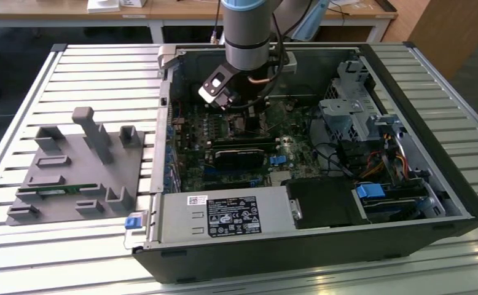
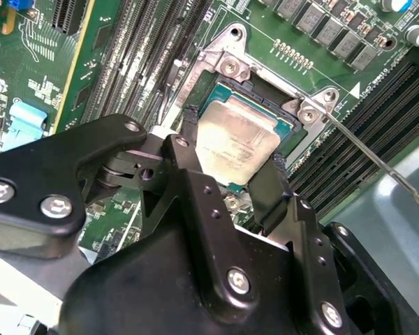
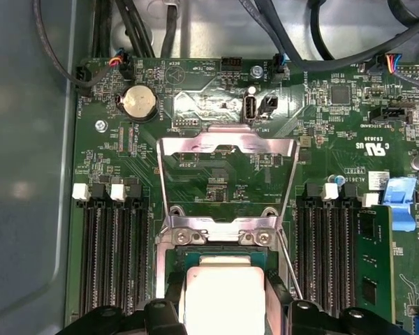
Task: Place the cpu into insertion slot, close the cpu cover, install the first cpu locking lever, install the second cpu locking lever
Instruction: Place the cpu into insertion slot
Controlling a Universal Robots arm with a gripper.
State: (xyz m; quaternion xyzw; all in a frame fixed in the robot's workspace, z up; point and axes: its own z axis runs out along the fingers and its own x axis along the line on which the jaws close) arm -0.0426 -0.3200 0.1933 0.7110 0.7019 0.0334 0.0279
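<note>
Cpu (image 2: 241,136): one, in socket (image 2: 284,131) | gripper (image 2: 232,145): two fingers (image 2: 188,136) clamped on its sides | cpu cover (image 3: 195,144): one, open beyond gripper

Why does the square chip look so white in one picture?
In the first wrist view, light bounces off the metal top of the cpu and washes it white; in the second wrist view it looks dull silver-grey; in the exterior view, glare streaks the slatted table.

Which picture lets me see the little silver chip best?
The second wrist view: the cpu shows almost its whole silver top. The first wrist view shows the cpu partly, cut off at the picture's edge. In the exterior view the arm blocks that spot.
</note>
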